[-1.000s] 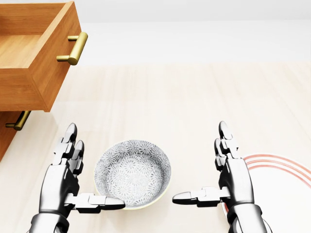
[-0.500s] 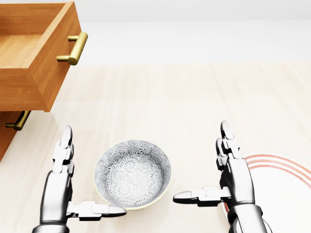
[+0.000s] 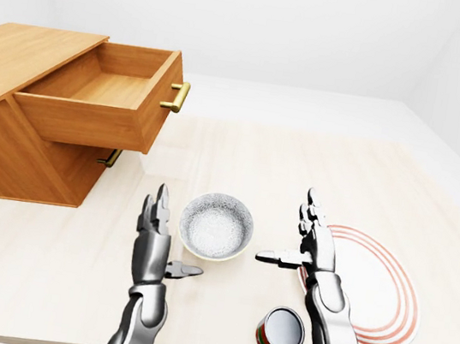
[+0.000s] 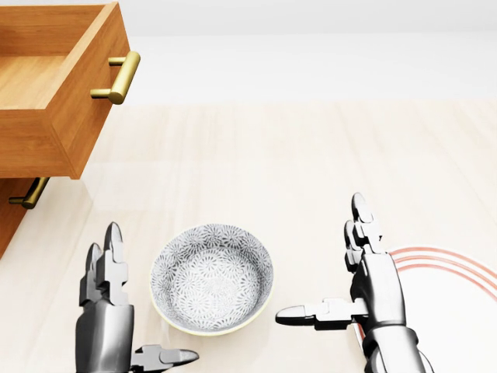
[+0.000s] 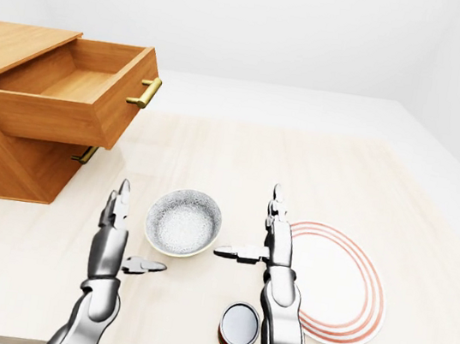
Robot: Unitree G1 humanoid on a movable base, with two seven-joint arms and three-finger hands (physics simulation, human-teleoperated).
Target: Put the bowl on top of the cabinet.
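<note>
A grey patterned bowl (image 4: 212, 277) with a cream rim sits on the pale table, between my two hands. My left hand (image 4: 136, 311) stands open at the bowl's left, fingers up and thumb pointing right below the rim, not touching it. On the bowl's right my right hand (image 4: 330, 272) is open too, its thumb aimed at the bowl with a gap between. The wooden cabinet (image 3: 21, 63) stands at the left of the left-eye view; its flat top is bare and its upper drawer (image 3: 101, 105) is pulled out.
A white plate (image 3: 373, 288) with red rings lies just right of my right hand. A red and green can (image 3: 279, 333) stands near the table's bottom edge beside my right forearm. A brass handle (image 4: 118, 76) juts from the open drawer above my left hand.
My left hand has drawn back toward the bottom of the head view and turned, away from the bowl. The right hand and the bowl have not moved.
</note>
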